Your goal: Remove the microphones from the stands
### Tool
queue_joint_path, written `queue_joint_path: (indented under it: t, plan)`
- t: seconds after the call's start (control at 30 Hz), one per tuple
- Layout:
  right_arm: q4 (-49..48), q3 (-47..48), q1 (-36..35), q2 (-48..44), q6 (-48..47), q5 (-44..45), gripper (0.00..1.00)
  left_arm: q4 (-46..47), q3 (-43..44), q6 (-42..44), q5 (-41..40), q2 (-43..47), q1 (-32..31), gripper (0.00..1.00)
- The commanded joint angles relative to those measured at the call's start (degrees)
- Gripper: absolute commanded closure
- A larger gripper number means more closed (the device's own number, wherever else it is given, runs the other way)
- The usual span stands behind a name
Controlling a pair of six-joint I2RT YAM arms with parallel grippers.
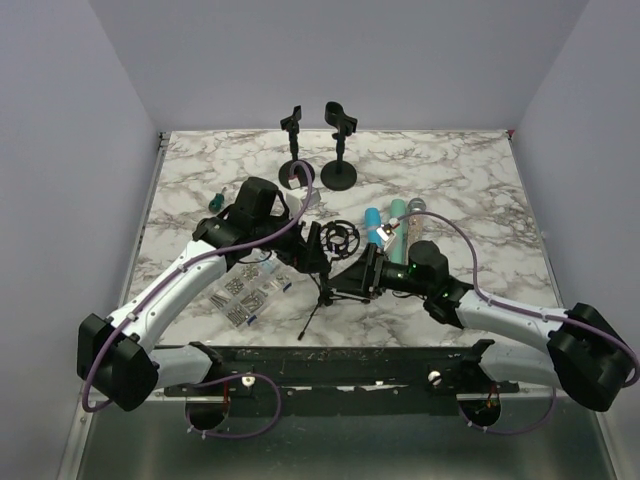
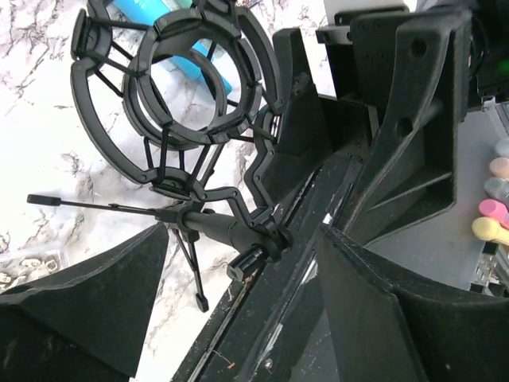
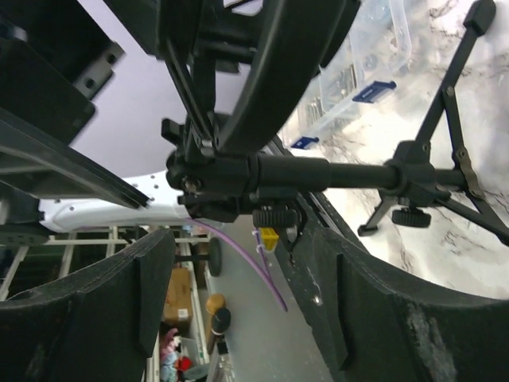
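Note:
A small black tripod stand (image 1: 325, 290) carries a round black shock mount (image 1: 341, 238), and its ring looks empty. Through the ring in the left wrist view (image 2: 183, 79) I see only table and a blue tube (image 2: 195, 70). Blue, mint and grey‑headed microphone‑like tubes (image 1: 397, 222) lie on the table right of the mount. My left gripper (image 1: 315, 250) is open, with the stand's stem (image 2: 223, 227) just past its fingertips (image 2: 119, 278). My right gripper (image 1: 366, 270) is open with the stem (image 3: 334, 171) just above its fingers (image 3: 350, 294).
Two taller black mic stands (image 1: 339, 150) stand at the back of the marble table (image 1: 460, 170). A clear box of small parts (image 1: 250, 290) lies front left, also visible in the right wrist view (image 3: 358, 72). A green‑handled tool (image 1: 213, 200) lies at the left.

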State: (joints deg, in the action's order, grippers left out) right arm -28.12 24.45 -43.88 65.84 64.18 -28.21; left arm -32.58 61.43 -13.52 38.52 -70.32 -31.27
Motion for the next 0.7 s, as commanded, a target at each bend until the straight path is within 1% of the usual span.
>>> queue_joint_path:
  t: [0.0,0.2,0.3,0.33,0.43,0.57,0.67]
  plan:
    - [-10.28,-0.85,0.59,2.69,4.8,-1.87,0.26,2.99,-1.86,0.34,2.78,0.71,-0.55,0.26]
    - [-13.81,-1.28,0.55,6.65,5.72,-1.88,0.37,2.31,-1.68,0.89,3.17,-0.01,-0.73,0.3]
    - [-13.44,-2.11,0.63,6.83,5.2,-1.46,0.37,2.25,-1.87,1.04,3.04,0.1,-0.75,0.31]
    - [-12.85,-2.17,0.55,6.86,4.53,-1.63,0.39,2.41,-1.93,0.86,3.36,0.1,-0.79,0.32]
    - [-11.23,-2.15,0.59,6.95,3.32,-2.46,0.41,2.61,-2.02,0.61,3.86,-0.23,-0.87,0.36]
    - [-12.23,-3.35,0.55,6.3,3.33,-1.71,0.43,2.44,-2.03,0.6,4.02,-0.6,-1.25,0.42]
    - [-12.79,-2.94,0.55,6.85,3.12,-1.56,0.46,2.49,-2.05,0.51,4.01,-0.78,-1.51,0.44]
